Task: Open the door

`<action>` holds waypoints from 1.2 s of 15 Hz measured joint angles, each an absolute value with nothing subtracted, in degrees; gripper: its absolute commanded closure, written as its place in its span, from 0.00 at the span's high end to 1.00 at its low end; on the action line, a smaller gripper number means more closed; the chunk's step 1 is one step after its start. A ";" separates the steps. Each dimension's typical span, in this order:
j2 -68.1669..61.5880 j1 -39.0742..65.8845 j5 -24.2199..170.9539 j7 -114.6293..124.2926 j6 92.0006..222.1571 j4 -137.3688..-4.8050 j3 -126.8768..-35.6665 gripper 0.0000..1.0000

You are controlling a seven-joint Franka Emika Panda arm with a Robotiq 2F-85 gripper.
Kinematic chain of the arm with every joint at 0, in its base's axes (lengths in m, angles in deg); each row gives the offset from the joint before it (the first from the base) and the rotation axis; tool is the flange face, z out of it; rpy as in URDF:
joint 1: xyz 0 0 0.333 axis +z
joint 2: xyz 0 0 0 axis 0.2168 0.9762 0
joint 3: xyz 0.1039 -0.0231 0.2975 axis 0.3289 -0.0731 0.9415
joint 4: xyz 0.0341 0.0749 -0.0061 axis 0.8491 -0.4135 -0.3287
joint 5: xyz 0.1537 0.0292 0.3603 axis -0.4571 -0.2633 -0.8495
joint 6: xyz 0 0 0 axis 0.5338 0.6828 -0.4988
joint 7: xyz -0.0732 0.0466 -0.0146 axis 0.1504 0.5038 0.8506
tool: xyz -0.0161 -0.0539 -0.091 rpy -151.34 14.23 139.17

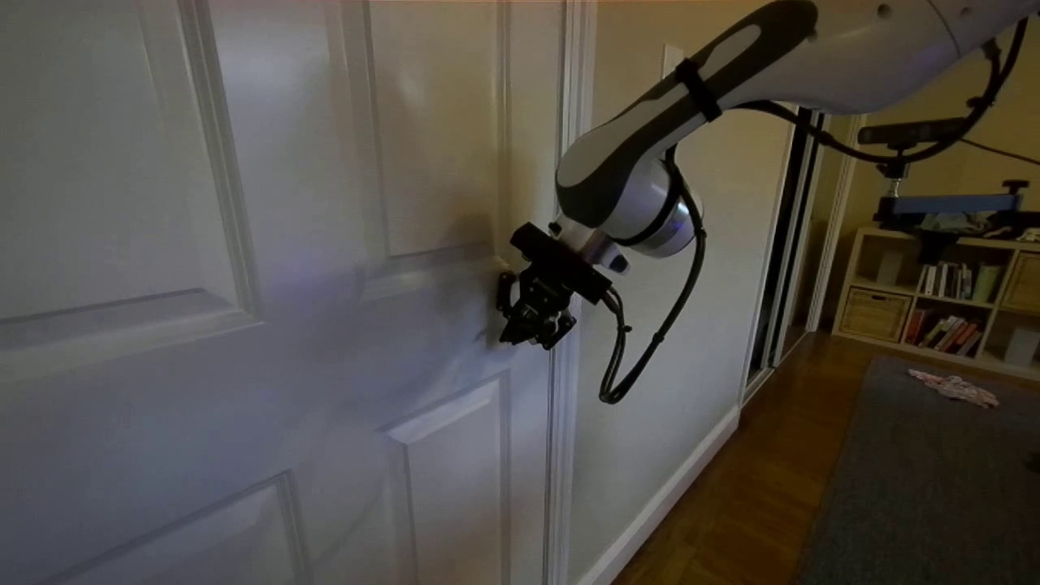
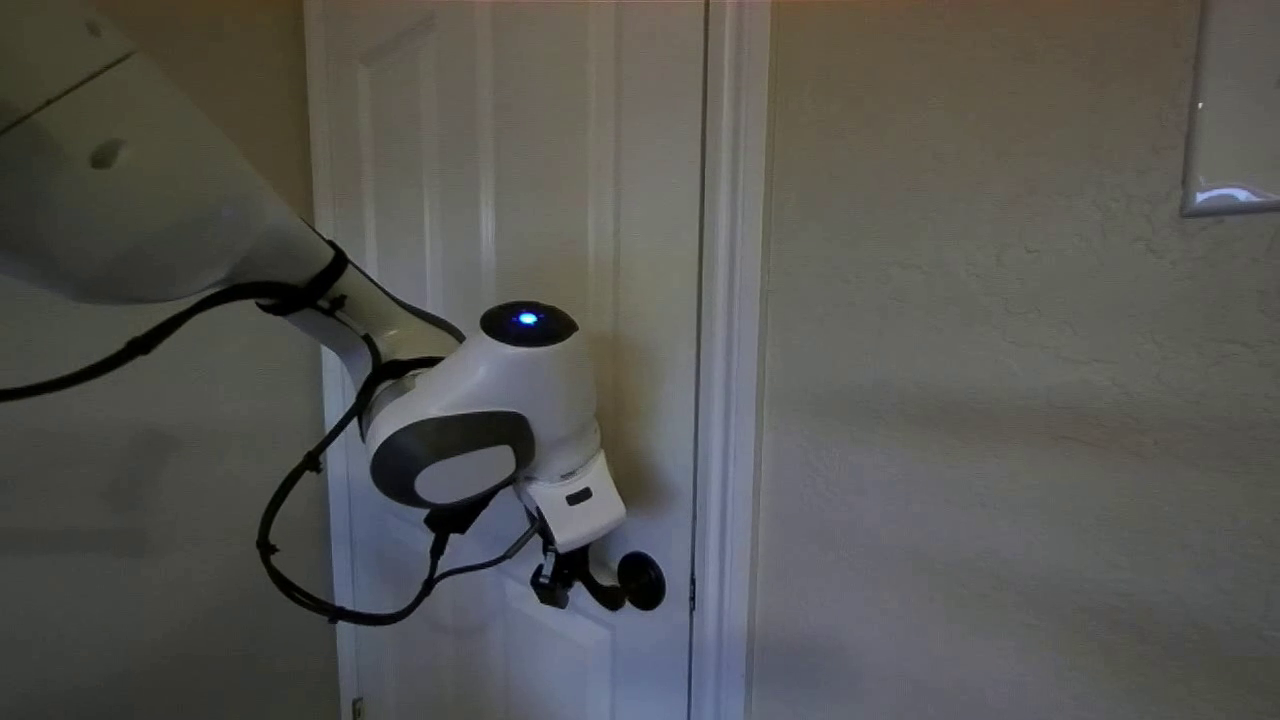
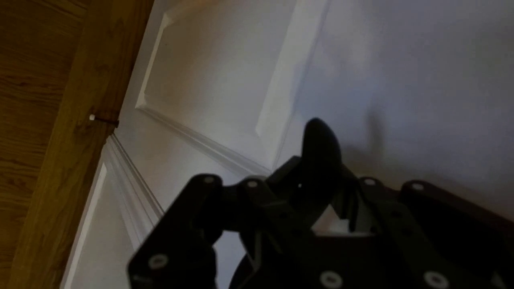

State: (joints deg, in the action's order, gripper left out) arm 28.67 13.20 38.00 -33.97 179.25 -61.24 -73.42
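Observation:
The white panelled door (image 1: 301,341) stands flush in its frame. It also shows in an exterior view (image 2: 650,300) and in the wrist view (image 3: 225,80). Its dark lever handle shows by its round base in an exterior view (image 2: 641,580); the lever's rounded end sticks up between my fingers in the wrist view (image 3: 321,152). My black gripper (image 1: 536,317) is at the handle near the door's edge, also seen in an exterior view (image 2: 562,582). In the wrist view, my fingers (image 3: 315,188) are opening on both sides of the lever. The contact faces are dark and partly hidden.
The door frame (image 2: 735,350) runs close beside the handle. A wall (image 1: 666,349) adjoins it. A cable (image 1: 650,366) loops below the wrist. A wooden floor (image 3: 40,100), a dark rug (image 1: 918,487) and a low bookshelf (image 1: 877,284) lie farther off.

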 measured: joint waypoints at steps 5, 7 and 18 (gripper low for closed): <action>24.75 13.25 37.93 -30.75 179.18 -64.87 -71.03 0.82; 22.72 13.33 37.93 -30.06 179.07 -66.44 -70.57 0.95; 20.46 13.36 38.59 -29.84 173.43 -68.59 -74.54 1.00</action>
State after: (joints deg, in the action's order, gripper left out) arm 20.46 13.36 38.59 -29.84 173.43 -68.59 -74.54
